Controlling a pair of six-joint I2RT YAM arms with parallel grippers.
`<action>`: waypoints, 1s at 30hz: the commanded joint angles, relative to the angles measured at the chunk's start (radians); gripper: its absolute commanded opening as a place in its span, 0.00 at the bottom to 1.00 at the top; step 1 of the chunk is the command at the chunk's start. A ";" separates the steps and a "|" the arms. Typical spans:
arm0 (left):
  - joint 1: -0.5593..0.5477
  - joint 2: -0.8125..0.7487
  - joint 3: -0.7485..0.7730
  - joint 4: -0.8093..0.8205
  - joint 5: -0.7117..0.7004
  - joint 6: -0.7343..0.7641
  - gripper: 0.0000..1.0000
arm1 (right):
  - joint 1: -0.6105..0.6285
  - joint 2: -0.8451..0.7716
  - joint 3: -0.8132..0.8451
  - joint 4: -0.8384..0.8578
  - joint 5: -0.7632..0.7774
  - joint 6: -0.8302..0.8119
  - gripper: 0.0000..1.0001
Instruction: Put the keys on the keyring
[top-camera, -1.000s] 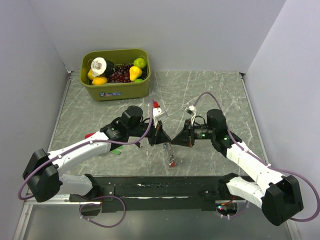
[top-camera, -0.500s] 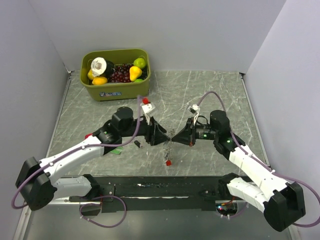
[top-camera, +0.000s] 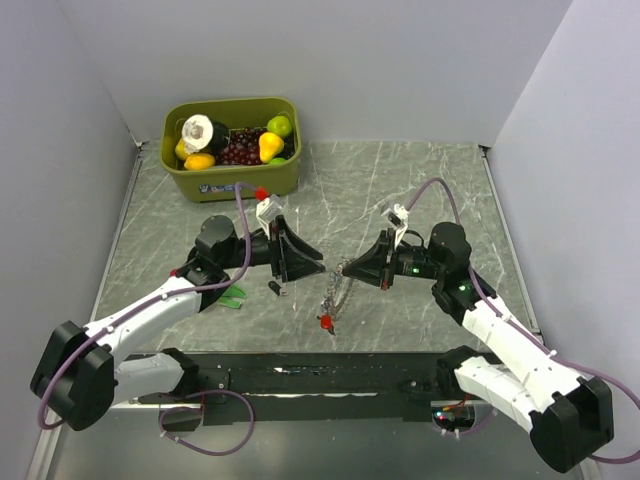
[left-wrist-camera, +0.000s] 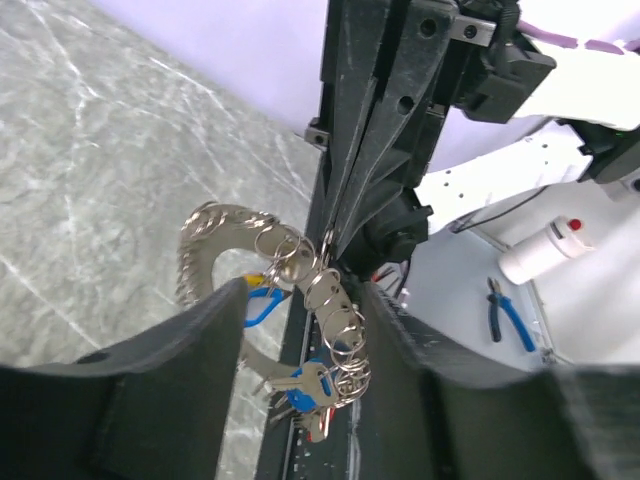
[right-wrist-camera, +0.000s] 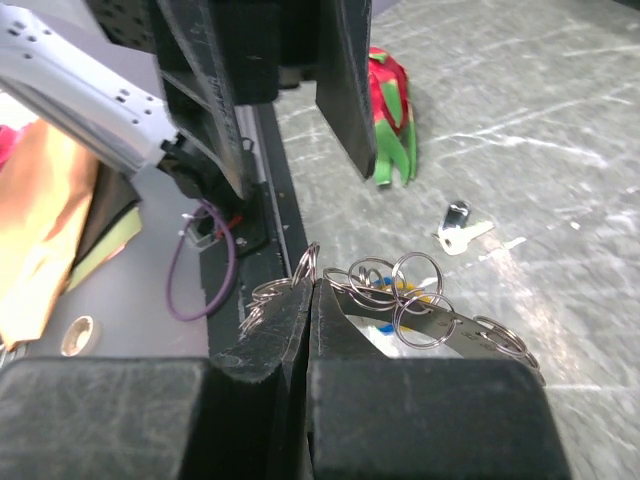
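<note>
Top external shows the keyring (top-camera: 338, 290), a red key (top-camera: 325, 322) on it, hanging from the right gripper (top-camera: 350, 272), with a dark key (top-camera: 276, 288) loose on the counter (top-camera: 420, 190); left wrist shows the left gripper (left-wrist-camera: 302, 295) with jaws spread around the keyring; right wrist shows the right jaws clenched on it, so the dark key seems left to thread.

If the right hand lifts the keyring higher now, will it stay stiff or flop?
Probably stiff: the keyring hangs as a solid curved metal band with small rings on it from the right hand, so it would likely keep its shape. The keys hang loose at its low end and may dangle and twist. The thin metal rings could slip in a light pinch.
</note>
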 joint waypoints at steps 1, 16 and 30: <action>0.000 0.018 0.009 0.126 0.059 -0.041 0.52 | 0.005 0.015 0.017 0.140 -0.060 0.046 0.00; -0.065 0.101 0.069 0.058 0.016 0.028 0.45 | 0.007 0.043 0.023 0.143 -0.062 0.056 0.00; -0.088 0.118 0.078 0.084 0.016 0.022 0.20 | 0.010 0.044 0.019 0.146 -0.063 0.058 0.00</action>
